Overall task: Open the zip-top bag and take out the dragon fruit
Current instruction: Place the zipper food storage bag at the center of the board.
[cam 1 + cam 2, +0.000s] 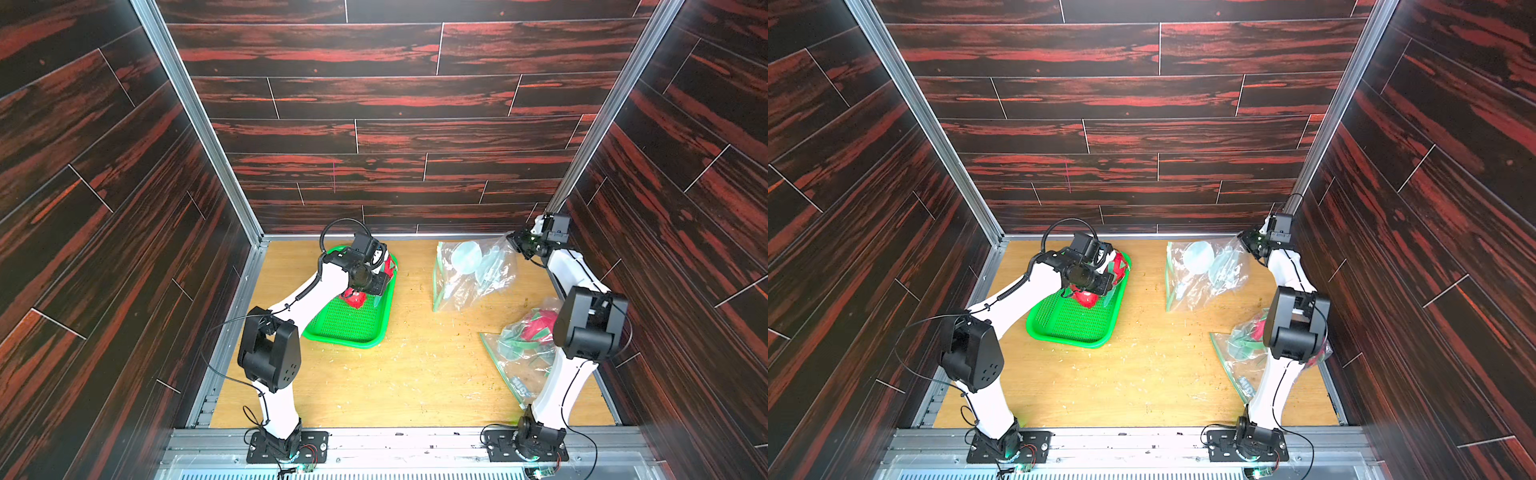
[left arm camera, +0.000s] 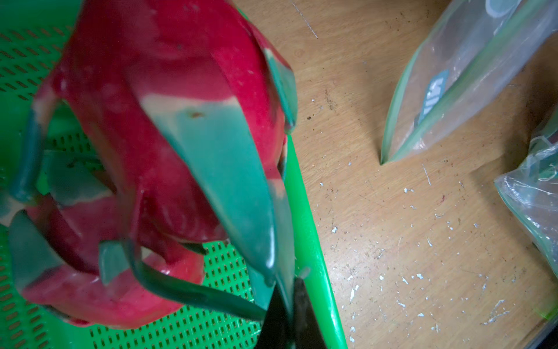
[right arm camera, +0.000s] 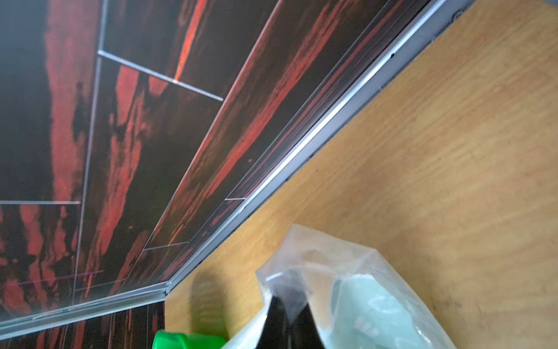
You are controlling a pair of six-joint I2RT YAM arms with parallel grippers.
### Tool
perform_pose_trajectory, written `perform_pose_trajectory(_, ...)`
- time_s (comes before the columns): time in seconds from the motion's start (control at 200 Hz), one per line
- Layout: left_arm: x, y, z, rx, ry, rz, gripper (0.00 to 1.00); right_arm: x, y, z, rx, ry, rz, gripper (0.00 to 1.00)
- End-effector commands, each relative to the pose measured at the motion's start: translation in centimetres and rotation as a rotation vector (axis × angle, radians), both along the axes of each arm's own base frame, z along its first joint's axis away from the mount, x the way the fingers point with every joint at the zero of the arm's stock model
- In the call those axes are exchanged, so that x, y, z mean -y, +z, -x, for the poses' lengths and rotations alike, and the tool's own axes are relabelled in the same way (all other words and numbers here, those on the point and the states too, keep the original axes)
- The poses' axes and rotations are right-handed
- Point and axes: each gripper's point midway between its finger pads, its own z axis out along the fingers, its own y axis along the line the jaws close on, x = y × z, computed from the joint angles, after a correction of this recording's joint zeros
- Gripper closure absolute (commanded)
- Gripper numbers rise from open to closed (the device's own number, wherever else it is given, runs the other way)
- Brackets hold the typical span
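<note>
Risk: left gripper (image 2: pixel 287 302) pinched shut on dragon fruit (image 2: pixel 169 121) by one thin leaf tip, over green basket (image 2: pixel 314 256) edge; slip drops fruit into basket. Right gripper (image 3: pixel 287 314) clamped on zip-top bag (image 3: pixel 347 266) corner; tug could drag bag.

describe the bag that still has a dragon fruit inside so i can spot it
On the wooden table, look to the right side, where two clear zip-top bags are. Take the near bag, partly hidden by the right arm's black elbow. Unlike the far bag, which shows only pale shapes, it holds a red dragon fruit with green scales.
</note>
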Motion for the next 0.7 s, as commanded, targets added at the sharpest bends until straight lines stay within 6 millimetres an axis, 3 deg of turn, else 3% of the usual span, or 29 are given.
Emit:
perform_pose_trajectory(0.0,-0.9,-1.5,0.0,-0.058,0.023,-0.044,1.00,0.6,-0.5,-1.0,-0.021,-0.023,-0.006,1.00)
perform_pose_trajectory(0.215,-3.4,-2.4,-0.7,-0.069,0.168,-0.126,1.00,1.0,-1.2,-2.0,-0.040,-0.029,0.008,0.96)
perform_pose_trajectory(0.376,-3.2,-1.4,-0.6,-0.046,0.183,-0.087,1.00,0.9,-1.2,-1.9,-0.047,-0.011,0.011,0.82)
perform_pose_trajectory(0.596,-2.5,-0.5,-0.1,-0.042,0.182,-0.026,1.00,-0.1,2.0,-0.3,-0.020,0.053,0.024,0.54)
perform_pose_trajectory(0.691,-2.1,-0.9,-0.5,-0.037,0.171,-0.010,1.00,-0.5,3.9,1.0,-0.012,0.079,0.036,0.47)
